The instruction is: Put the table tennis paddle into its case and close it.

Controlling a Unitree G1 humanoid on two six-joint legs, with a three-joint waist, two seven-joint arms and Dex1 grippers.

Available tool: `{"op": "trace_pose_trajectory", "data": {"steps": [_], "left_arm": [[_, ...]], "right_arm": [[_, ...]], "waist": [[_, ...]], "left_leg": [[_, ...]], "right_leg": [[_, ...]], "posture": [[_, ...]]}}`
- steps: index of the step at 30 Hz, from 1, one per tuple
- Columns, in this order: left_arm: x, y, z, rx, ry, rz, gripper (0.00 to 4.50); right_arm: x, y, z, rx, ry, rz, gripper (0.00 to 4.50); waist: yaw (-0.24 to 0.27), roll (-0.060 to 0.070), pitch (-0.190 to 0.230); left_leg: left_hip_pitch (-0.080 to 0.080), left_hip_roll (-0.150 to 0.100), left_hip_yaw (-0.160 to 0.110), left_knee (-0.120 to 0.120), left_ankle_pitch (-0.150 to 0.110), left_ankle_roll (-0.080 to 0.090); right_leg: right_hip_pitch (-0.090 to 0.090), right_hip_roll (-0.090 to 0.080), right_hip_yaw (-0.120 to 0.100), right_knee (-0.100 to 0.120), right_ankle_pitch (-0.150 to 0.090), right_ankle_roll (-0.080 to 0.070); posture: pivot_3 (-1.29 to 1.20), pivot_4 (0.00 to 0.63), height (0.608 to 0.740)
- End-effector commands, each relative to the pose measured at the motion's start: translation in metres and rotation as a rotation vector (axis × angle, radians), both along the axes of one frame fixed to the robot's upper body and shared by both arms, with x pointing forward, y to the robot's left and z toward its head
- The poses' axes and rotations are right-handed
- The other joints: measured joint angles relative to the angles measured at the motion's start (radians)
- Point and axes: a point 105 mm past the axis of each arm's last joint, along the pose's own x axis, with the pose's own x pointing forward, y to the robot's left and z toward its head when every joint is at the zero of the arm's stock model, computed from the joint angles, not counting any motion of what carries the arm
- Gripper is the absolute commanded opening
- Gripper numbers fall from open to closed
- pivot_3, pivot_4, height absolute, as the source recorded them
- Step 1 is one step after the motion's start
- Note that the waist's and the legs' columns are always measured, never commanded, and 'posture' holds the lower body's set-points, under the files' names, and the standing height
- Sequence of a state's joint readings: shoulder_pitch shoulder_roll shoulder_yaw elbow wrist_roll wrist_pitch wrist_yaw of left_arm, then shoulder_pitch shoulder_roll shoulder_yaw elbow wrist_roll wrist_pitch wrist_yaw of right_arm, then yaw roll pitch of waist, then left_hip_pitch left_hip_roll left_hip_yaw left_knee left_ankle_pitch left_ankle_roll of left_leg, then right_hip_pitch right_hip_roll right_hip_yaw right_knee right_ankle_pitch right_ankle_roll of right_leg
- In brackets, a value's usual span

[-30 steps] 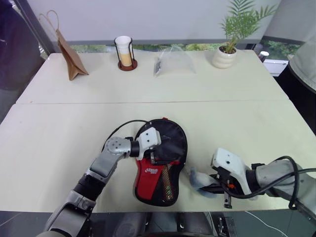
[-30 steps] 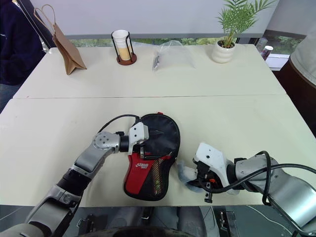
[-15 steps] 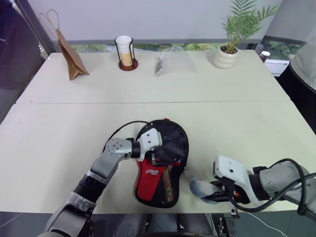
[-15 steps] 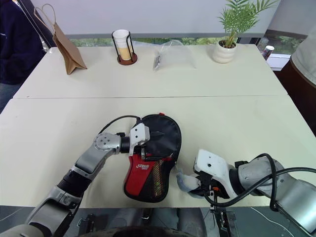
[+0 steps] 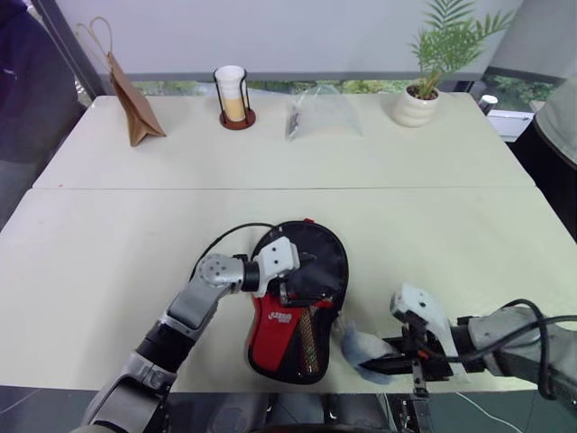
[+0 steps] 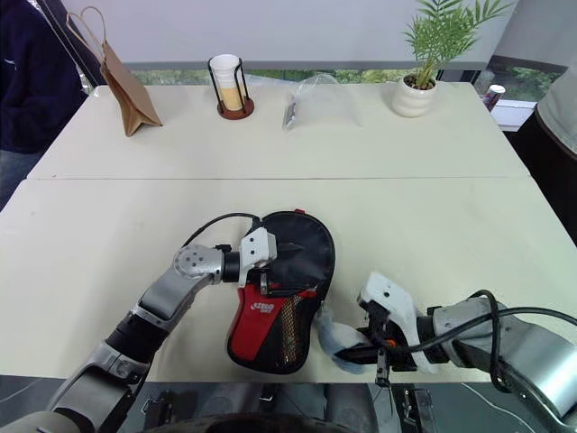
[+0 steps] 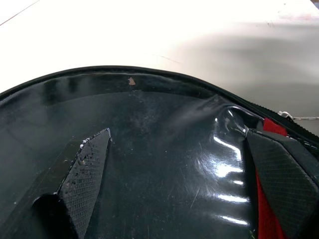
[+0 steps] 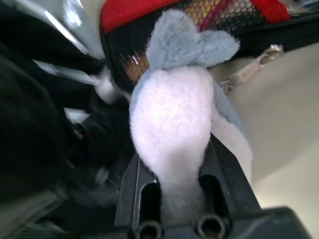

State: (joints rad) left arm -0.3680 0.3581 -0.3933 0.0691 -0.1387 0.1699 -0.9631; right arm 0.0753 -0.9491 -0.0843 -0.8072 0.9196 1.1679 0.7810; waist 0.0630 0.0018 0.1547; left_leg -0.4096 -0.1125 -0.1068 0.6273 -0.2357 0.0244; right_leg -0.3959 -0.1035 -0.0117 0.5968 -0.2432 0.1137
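Note:
The black fabric case (image 5: 326, 257) lies on the table near its front edge, red panel (image 5: 273, 330) and mesh pocket towards me. My left gripper (image 5: 300, 272) stands open, its fingers resting on the case's round black part (image 7: 164, 164). The table tennis paddle is hidden. To the right of the case, my right gripper (image 5: 377, 363) is shut on a small fluffy grey-and-white charm (image 8: 172, 114). A thin metal clasp (image 8: 251, 67) leads from the charm towards the case's edge.
Along the table's far side stand a brown paper bag (image 5: 132, 106), a cup in a wire holder (image 5: 232, 94), a clear plastic bag (image 5: 323, 115) and a potted plant (image 5: 422, 88). A person in dark clothes (image 6: 27, 81) stands at the far left.
My right wrist has rolled with the fluffy charm in its grip, staying beside the case. The left gripper has kept still on the case.

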Motion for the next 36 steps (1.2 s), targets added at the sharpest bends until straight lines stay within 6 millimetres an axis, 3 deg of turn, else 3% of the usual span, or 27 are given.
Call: {"op": "trace_pose_trajectory", "data": {"steps": [1,11,18,26,29,36], "left_arm": [[0.002,0.019,-0.034,0.116,0.089,0.086,4.50],[-0.003,0.015,-0.034,0.107,0.088,0.084,4.50],[-0.004,0.012,-0.036,0.105,0.093,0.082,4.50],[-0.002,0.011,-0.036,0.108,0.089,0.074,4.50],[-0.001,0.010,-0.035,0.107,0.087,0.072,4.50],[0.004,0.009,-0.035,0.103,0.081,0.077,4.50]], "right_arm": [[-0.004,0.009,0.002,0.105,0.140,-0.068,0.10],[-0.029,0.002,-0.022,0.166,0.444,-0.432,0.10],[-0.054,0.007,-0.026,0.165,0.602,-0.533,0.10],[-0.066,-0.002,-0.029,0.112,0.626,-0.515,0.10],[-0.069,-0.016,-0.028,0.068,0.610,-0.511,0.10],[-0.048,-0.055,-0.008,-0.001,0.463,-0.512,0.10]], "waist": [[-0.001,0.000,0.000],[-0.001,0.002,-0.002],[-0.005,0.003,-0.002],[-0.008,0.003,-0.002],[-0.006,0.003,-0.002],[0.002,0.003,-0.002]], "left_leg": [[0.000,0.000,0.000,0.000,0.000,0.000],[0.000,0.000,0.000,-0.001,0.000,0.000],[0.000,0.001,0.000,-0.001,0.000,0.000],[-0.001,0.001,0.000,-0.001,0.000,0.000],[-0.001,0.001,0.000,-0.001,0.000,0.000],[-0.002,0.001,0.001,0.000,0.000,0.000]], "right_leg": [[0.000,0.000,0.000,0.000,0.000,0.000],[-0.002,-0.001,0.001,-0.001,0.001,-0.001],[0.001,-0.001,0.001,-0.001,-0.002,0.002],[0.001,-0.001,0.001,-0.002,-0.002,0.002],[0.001,-0.001,0.001,-0.002,-0.002,0.002],[0.001,-0.001,0.002,-0.002,-0.002,0.002]], "posture": [[0.00,0.150,0.740],[0.00,0.150,0.740],[0.00,0.150,0.740],[0.00,0.150,0.740],[0.00,0.150,0.740],[0.00,0.150,0.740]]}}
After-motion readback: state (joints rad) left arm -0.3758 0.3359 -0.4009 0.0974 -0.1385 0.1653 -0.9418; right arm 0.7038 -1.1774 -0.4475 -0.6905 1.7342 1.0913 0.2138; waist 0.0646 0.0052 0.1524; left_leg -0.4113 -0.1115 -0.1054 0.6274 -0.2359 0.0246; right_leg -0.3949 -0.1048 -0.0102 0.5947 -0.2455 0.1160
